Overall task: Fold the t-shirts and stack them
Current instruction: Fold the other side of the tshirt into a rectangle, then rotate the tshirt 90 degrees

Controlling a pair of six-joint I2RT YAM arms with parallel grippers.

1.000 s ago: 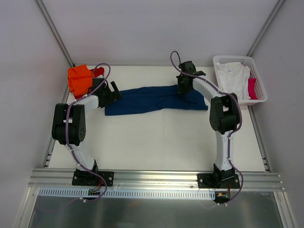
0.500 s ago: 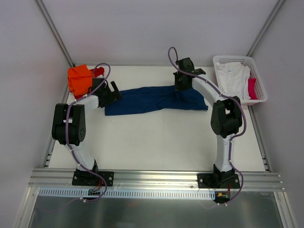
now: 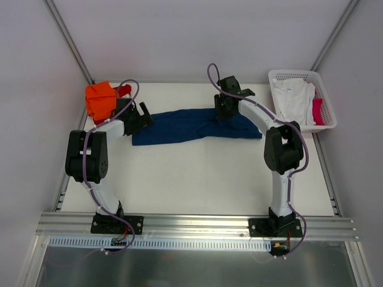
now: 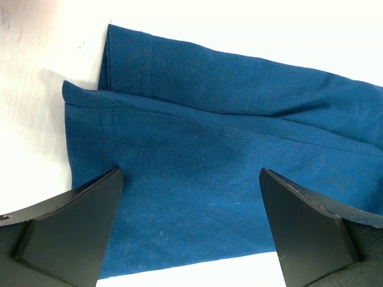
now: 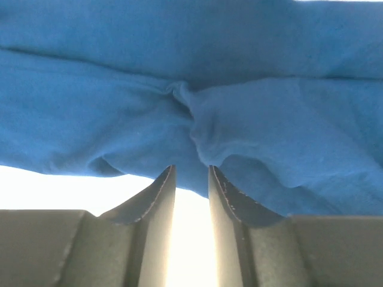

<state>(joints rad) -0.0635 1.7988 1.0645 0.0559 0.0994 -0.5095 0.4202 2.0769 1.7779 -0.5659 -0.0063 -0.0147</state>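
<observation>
Navy t-shirt (image 3: 179,127) cloth fills the view ahead of both claws. The right gripper (image 5: 191,170) has its fingers only a narrow slit apart with nothing between them, the tips at the near edge of a puckered fold. The left gripper (image 4: 190,173) stands wide, its fingers straddling the hemmed left end without pinching it. The shirt lies as a long rumpled band across the far half of the table (image 3: 197,179). In the far left corner an orange t-shirt (image 3: 99,98) sits bunched, a red t-shirt (image 3: 124,90) just beside it. At the far right a basket (image 3: 299,74) holds a white t-shirt (image 3: 293,95) and a pink-red cloth (image 3: 318,112).
</observation>
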